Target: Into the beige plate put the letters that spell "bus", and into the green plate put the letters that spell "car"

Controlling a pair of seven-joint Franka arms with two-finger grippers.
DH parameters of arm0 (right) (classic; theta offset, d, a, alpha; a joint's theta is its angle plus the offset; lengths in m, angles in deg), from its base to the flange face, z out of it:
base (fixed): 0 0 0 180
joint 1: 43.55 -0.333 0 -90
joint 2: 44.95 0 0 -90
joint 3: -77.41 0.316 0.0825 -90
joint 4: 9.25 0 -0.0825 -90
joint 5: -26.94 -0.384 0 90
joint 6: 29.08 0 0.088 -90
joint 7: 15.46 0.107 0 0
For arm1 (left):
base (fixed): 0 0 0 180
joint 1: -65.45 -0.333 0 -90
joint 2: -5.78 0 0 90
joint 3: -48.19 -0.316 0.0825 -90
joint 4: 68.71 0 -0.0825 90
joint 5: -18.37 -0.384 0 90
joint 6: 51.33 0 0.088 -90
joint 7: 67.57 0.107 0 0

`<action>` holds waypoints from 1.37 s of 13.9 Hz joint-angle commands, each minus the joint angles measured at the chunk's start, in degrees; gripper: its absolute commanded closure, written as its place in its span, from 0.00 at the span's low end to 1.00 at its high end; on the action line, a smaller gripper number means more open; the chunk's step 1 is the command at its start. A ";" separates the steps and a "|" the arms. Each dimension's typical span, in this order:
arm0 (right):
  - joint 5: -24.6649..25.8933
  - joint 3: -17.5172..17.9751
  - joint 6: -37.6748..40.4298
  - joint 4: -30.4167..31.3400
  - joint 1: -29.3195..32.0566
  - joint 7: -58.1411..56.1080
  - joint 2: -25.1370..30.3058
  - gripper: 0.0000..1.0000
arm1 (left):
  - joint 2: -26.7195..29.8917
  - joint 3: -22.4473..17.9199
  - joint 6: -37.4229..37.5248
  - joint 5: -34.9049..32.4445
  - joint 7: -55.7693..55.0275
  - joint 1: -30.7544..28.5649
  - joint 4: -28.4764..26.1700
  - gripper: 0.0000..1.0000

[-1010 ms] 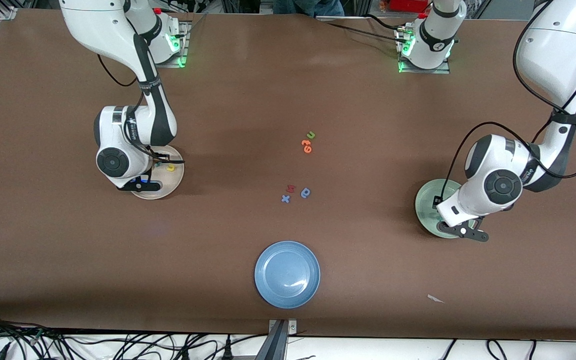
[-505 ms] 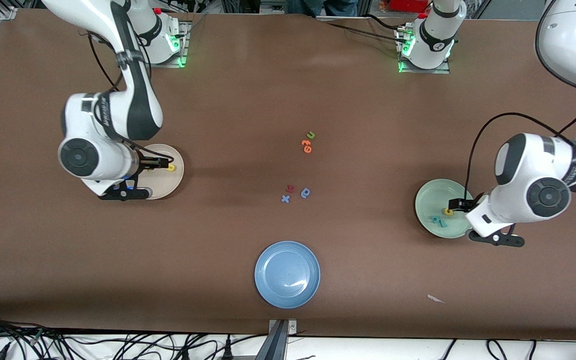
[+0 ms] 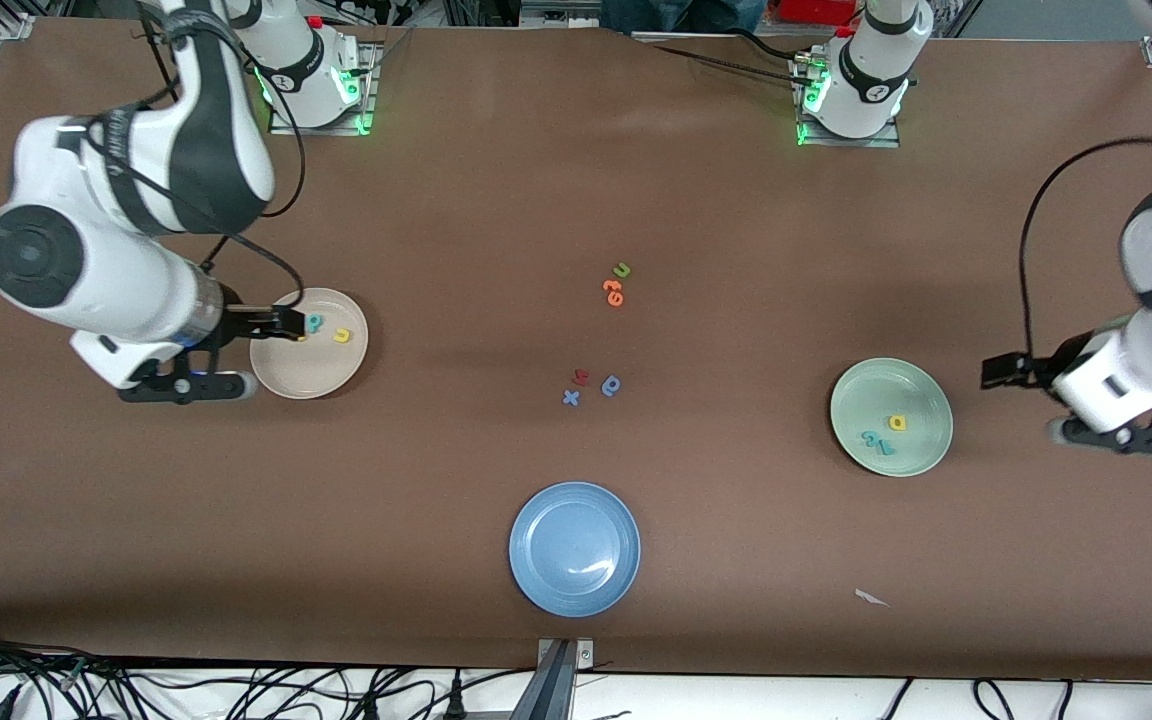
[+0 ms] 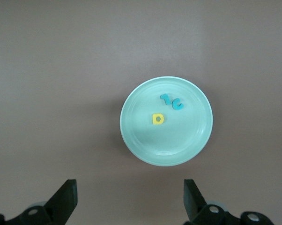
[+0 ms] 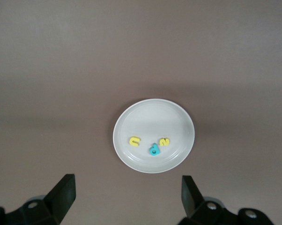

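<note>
The beige plate (image 3: 314,376) (image 5: 152,116) holds a teal "b" (image 3: 314,322) (image 5: 154,150), a yellow "u" (image 3: 342,335) (image 5: 134,141) and a yellow "s" (image 5: 164,141). My right gripper (image 3: 288,323) (image 5: 127,199) hangs high over that plate's edge, open and empty. In the green plate (image 3: 918,396) (image 4: 190,138) lie a yellow "a" (image 3: 897,422) (image 4: 158,118), a teal "c" (image 4: 177,104) and a teal "r" (image 4: 165,98). My left gripper (image 3: 1002,370) (image 4: 130,201) is raised over bare table beside the green plate, toward the left arm's end, open with nothing in it.
Loose letters sit mid-table: a green "u" (image 3: 622,270), an orange pair (image 3: 614,292), a red one (image 3: 581,377), a blue "x" (image 3: 571,397), a blue round-bowled one (image 3: 612,385). A blue plate (image 3: 574,548) lies nearest the front camera. A white scrap (image 3: 871,598) lies near it.
Both grippers opened, rose and drew back from their plates toward their own ends of the table. The letters in the green plate have come into full view.
</note>
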 commanded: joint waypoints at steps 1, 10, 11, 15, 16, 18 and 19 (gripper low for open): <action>0.03 10.02 -4.92 1.57 13.38 -0.70 7.25 0.00 | 9.56 -1.72 2.35 1.14 0.70 3.42 -4.20 0.00; 11.81 28.59 -3.90 18.81 31.26 -0.53 27.40 0.00 | 13.80 -1.63 4.38 1.23 1.74 3.96 -4.64 0.00; 11.72 28.59 -3.63 18.28 31.27 -0.62 27.31 0.00 | 13.71 -1.72 4.91 1.32 1.84 3.70 -4.29 0.00; 11.10 28.15 -0.47 13.36 31.27 -0.79 23.89 0.00 | 13.80 -1.55 5.17 1.58 0.96 3.61 -4.20 0.00; 11.10 28.15 -0.20 13.09 31.01 -0.62 23.71 0.00 | 13.80 -1.55 5.17 1.58 1.05 3.61 -4.20 0.00; 9.10 25.97 -0.11 13.44 30.83 -0.44 23.97 0.00 | 13.89 -1.55 5.17 1.58 0.96 3.61 -4.11 0.00; 8.39 25.70 -0.11 13.53 30.83 -0.88 23.88 0.00 | 13.89 -1.46 5.17 1.58 0.79 3.61 -4.11 0.00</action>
